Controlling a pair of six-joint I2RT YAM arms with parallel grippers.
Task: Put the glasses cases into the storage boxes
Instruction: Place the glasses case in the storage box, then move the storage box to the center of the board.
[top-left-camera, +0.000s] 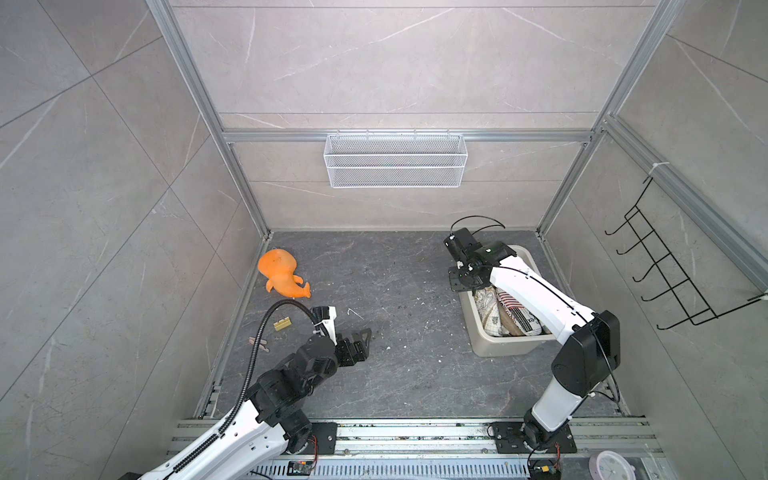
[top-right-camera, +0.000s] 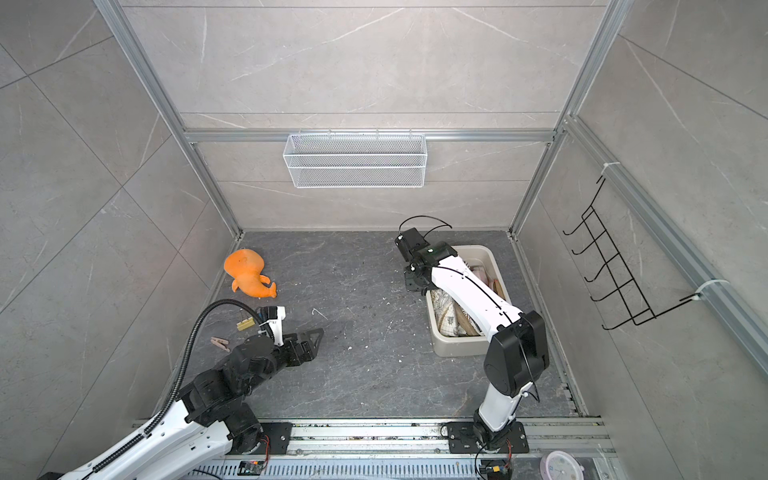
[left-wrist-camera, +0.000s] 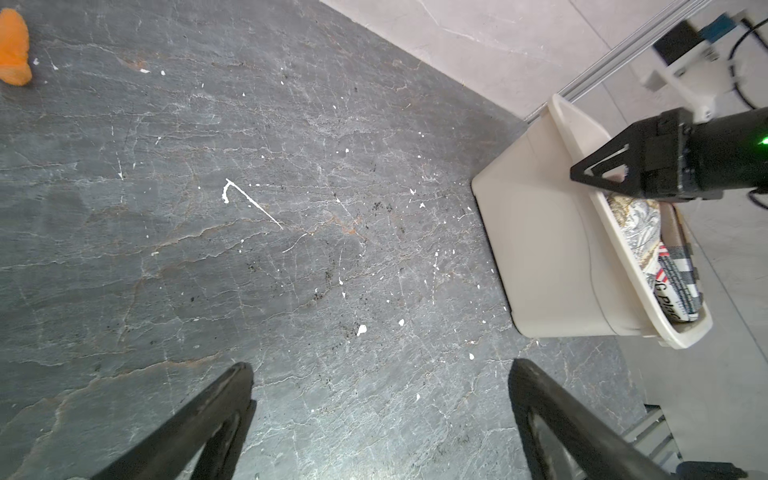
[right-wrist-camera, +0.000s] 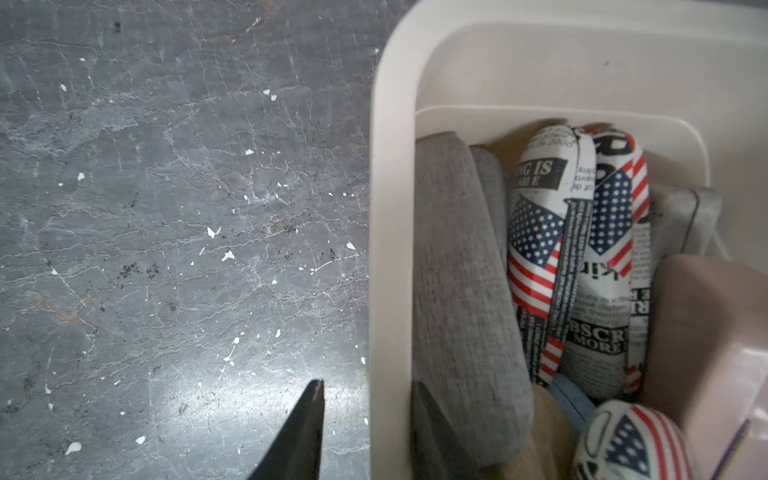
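Packed lengthwise in the storage box (top-left-camera: 498, 351), right of centre in both top views: the glasses cases (top-left-camera: 490, 316). Straddling its left rim, narrow, gripping no case: the right end effector (right-wrist-camera: 368, 386), clearly nearer. Wide, empty, lower left: the left end effector (top-left-camera: 358, 341).

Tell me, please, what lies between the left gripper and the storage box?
Only bare tabletop flecked with white crumbs separates left gripper and storage box, as the left wrist view shows.

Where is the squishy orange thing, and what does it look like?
Look at the dark stone tabletop, along its left edge near the far corner. The orange plush toy lies there, far bigger and brighter than the small yellow block nearby.
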